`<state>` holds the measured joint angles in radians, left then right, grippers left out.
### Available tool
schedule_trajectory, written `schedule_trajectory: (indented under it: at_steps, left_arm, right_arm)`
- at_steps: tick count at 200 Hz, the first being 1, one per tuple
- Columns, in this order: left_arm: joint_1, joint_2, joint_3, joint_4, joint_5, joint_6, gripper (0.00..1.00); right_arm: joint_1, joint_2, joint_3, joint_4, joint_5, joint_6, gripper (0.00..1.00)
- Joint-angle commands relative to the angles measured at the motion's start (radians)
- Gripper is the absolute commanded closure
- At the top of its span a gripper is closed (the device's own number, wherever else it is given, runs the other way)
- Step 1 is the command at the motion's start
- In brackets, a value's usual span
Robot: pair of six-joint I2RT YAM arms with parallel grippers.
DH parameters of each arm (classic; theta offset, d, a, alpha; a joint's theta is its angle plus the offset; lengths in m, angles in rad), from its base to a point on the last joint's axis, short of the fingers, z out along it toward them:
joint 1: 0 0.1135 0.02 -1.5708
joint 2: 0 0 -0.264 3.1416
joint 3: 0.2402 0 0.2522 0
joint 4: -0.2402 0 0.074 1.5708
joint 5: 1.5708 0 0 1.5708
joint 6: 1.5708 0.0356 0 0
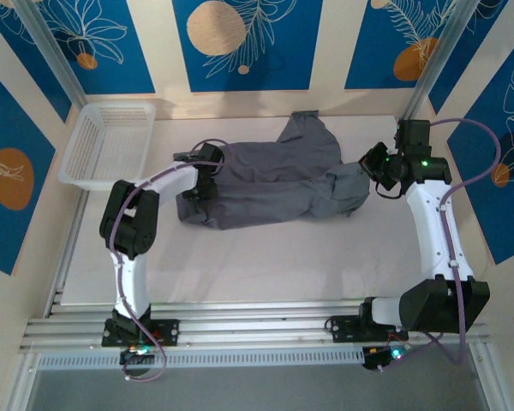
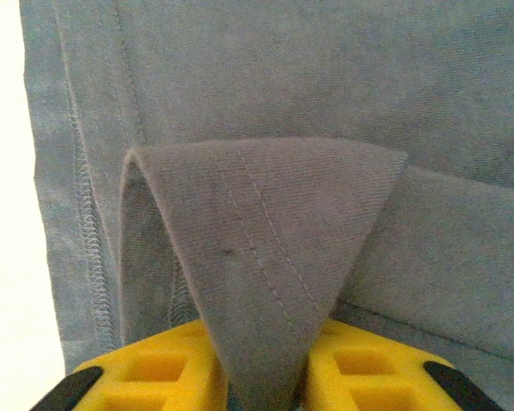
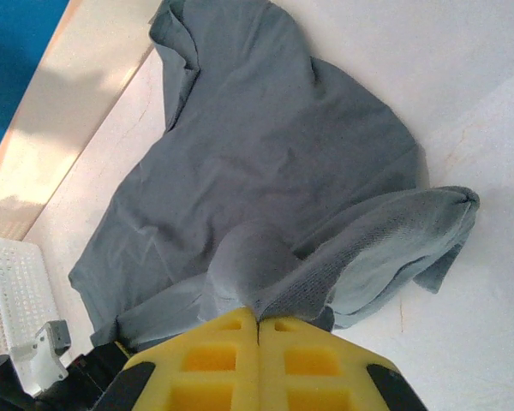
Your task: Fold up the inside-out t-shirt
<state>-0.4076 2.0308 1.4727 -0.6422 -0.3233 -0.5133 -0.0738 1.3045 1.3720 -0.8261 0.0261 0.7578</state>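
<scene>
The inside-out t-shirt (image 1: 274, 184) is a slate-grey heap of soft cloth, bunched across the back middle of the white table. My left gripper (image 1: 197, 190) is at its left end. In the left wrist view a stitched fold of the t-shirt (image 2: 265, 223) rises from between the yellow fingers (image 2: 154, 377), so the left gripper (image 2: 261, 377) is closing on it. My right gripper (image 1: 370, 171) is at the shirt's right end. There its yellow fingers (image 3: 206, 360) meet, and the right gripper (image 3: 259, 321) pinches a bunched edge of the t-shirt (image 3: 274, 154), with the shirt's right end lifted high off the table.
A white mesh basket (image 1: 107, 141) stands at the back left corner of the table, left of the shirt; its corner (image 3: 8, 300) also appears in the right wrist view. Bare white table (image 1: 265, 265) lies between the shirt and the arm bases.
</scene>
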Motion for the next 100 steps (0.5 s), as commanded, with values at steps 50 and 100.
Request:
schedule_trajectory:
  at_steps: [50,100]
  left_arm:
    - [0.038,-0.017,0.038,-0.068,-0.058,-0.02,0.99]
    - [0.176,-0.29,0.169,-0.136,0.276,-0.047,1.0]
  right_arm:
    - [0.005,-0.033,0.009,-0.01,0.014,0.006,1.0]
    - [-0.121,-0.003,0.27,-0.01,-0.095,0.075,1.0]
